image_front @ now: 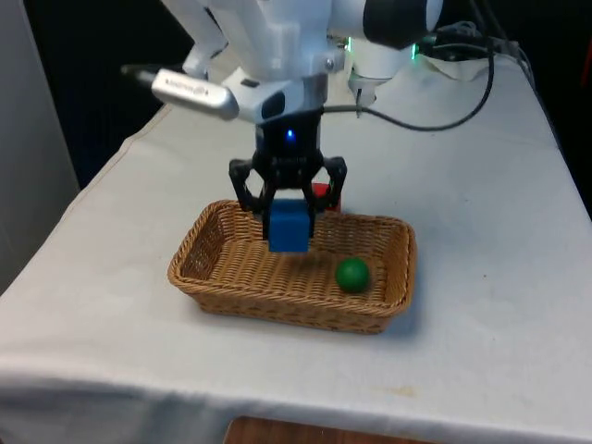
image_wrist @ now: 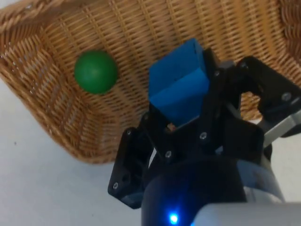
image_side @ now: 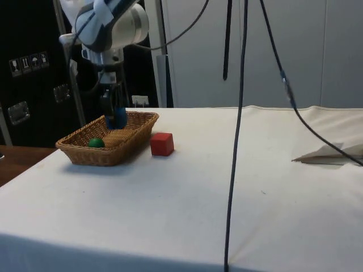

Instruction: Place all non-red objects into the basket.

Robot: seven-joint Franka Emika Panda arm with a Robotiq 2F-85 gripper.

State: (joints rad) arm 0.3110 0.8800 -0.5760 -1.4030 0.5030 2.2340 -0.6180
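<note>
The blue block (image_front: 288, 227) hangs above the inside of the wicker basket (image_front: 231, 287), clear of its woven floor, clamped between the two black fingers of the gripper (image_front: 289, 205). From the wrist the block (image_wrist: 178, 89) looks turned, but it sits square between the fingers (image_wrist: 214, 101), its flat bottom face toward the weave. From the side the block (image_side: 117, 119) is level with the basket's rim (image_side: 139, 115), near its far end, with the gripper (image_side: 112, 107) straight above it.

A green ball (image_front: 352, 274) lies on the basket floor, toward the front view's right of the block and nearer the basket's front wall; in the wrist view the ball (image_wrist: 96, 71) rests apart from the block, close to a corner of the basket (image_wrist: 51, 117). In the side view the ball (image_side: 96, 142) shows just over the basket's near wall.

A red cube (image_side: 162, 144) stands on the white cloth (image_side: 227, 187) just outside the basket, beside its long wall; from the front a sliver of it (image_front: 322, 192) shows behind the basket's far rim.
</note>
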